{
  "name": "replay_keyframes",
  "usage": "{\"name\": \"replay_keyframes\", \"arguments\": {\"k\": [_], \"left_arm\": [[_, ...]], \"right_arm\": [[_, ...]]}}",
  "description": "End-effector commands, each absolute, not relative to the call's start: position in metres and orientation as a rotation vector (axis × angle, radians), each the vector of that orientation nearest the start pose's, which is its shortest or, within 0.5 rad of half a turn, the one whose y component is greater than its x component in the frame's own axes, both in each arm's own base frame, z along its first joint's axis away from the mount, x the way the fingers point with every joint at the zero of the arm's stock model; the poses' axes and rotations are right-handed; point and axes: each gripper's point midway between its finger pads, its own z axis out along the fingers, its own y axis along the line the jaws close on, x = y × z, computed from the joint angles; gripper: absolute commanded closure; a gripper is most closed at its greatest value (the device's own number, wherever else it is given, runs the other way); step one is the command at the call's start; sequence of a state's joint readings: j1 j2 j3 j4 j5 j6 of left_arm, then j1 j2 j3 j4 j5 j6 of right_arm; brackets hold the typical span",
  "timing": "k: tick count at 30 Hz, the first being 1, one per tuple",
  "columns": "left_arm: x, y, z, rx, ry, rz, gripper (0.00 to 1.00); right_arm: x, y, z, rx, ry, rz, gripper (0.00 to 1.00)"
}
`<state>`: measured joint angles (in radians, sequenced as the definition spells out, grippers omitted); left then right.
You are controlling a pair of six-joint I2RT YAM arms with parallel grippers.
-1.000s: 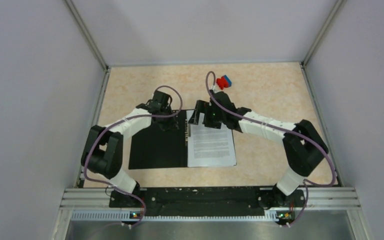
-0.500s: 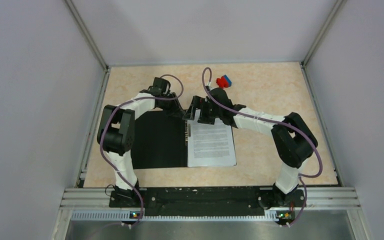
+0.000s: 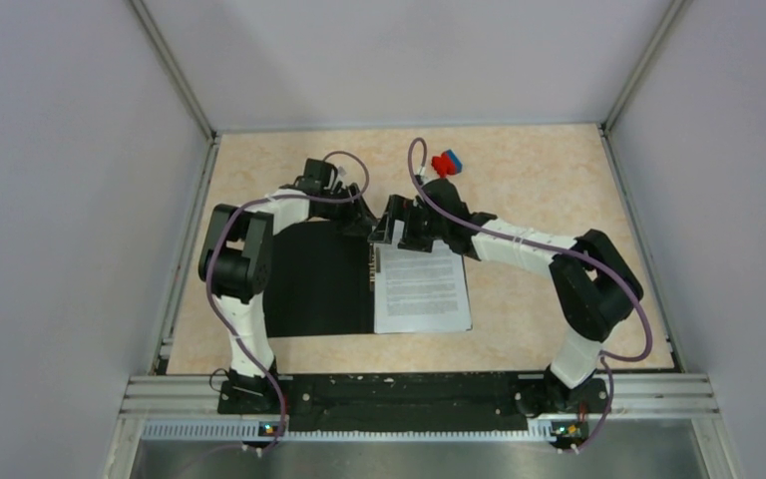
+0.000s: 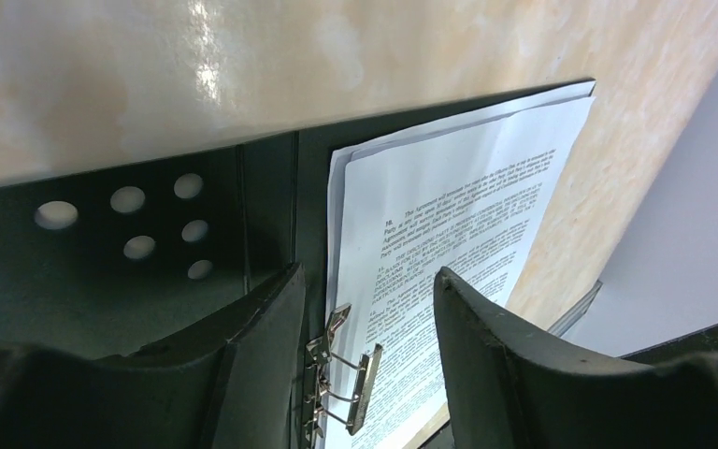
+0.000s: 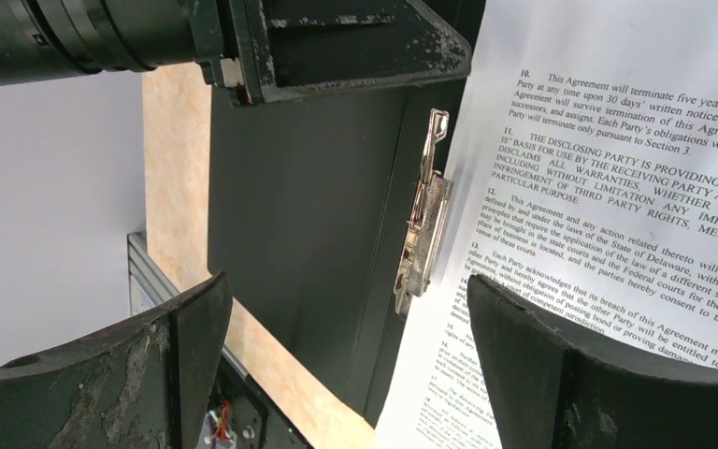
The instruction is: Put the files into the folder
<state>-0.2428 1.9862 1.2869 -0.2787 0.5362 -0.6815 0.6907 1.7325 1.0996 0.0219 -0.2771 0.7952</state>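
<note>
On the folder [image 4: 19,281], holes [image 4: 127,199], left-wrist view only

A peach-beige marbled laminate tabletop [image 3: 539,180] is boxed in by plain pale grey wall panels at its left [image 3: 60,200], far [image 3: 409,60] and right [image 3: 728,200] edges, with slim aluminium struts [image 3: 173,70] rising from its two far corners. Along the near edge runs a slotted silver aluminium rail [image 3: 658,394], with a dull grey sheet-metal ledge [image 3: 409,459] beyond it. The light is soft and even, leaving a pale sheen [image 4: 206,47] on the bare tabletop in the left wrist view.
</note>
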Motion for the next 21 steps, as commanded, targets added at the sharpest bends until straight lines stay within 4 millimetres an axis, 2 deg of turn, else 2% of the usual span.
{"name": "replay_keyframes", "arguments": {"k": [1, 12, 21], "left_arm": [[0.404, -0.221, 0.049, -0.314, 2.625, -1.084, 0.42], [0.394, -0.231, 0.045, -0.293, 2.636, -1.149, 0.41], [0.393, -0.233, 0.062, -0.265, 2.603, -1.183, 0.41]], "right_arm": [[0.320, 0.361, 0.145, -0.069, 2.307, 1.115, 0.05], [0.323, 0.365, 0.140, -0.076, 2.319, 1.113, 0.05], [0.327, 0.368, 0.141, -0.081, 2.318, 1.114, 0.05]]}}
